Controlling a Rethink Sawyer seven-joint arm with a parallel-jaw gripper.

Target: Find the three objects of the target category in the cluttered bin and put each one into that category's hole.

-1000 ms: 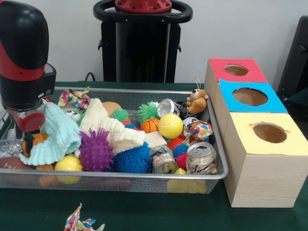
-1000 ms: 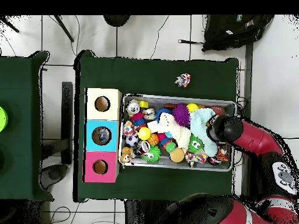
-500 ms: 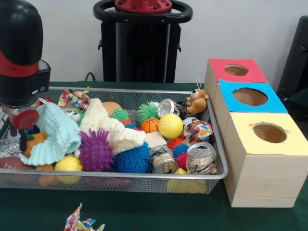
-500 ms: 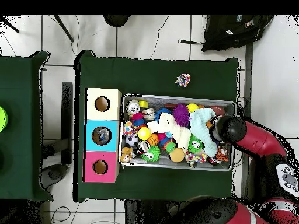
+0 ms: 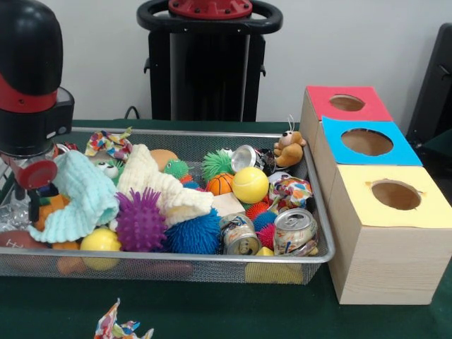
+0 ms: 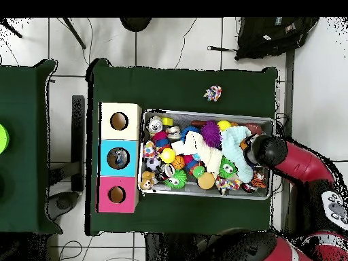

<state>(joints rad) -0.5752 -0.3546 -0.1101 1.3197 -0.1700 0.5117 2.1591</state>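
While the end effector hangs low over the left end of the wire bin, its gripper is open, but whether it holds anything cannot be told. Two crushed cans lie at the near right corner, well apart from it, beside the yellow-topped box.

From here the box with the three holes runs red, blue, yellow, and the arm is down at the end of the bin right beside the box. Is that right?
Not quite. The colour order on the box is right, but the arm is down at the opposite end of the bin, away from the box, by the pale blue knitted cloth. The front view shows it; the overhead view agrees.
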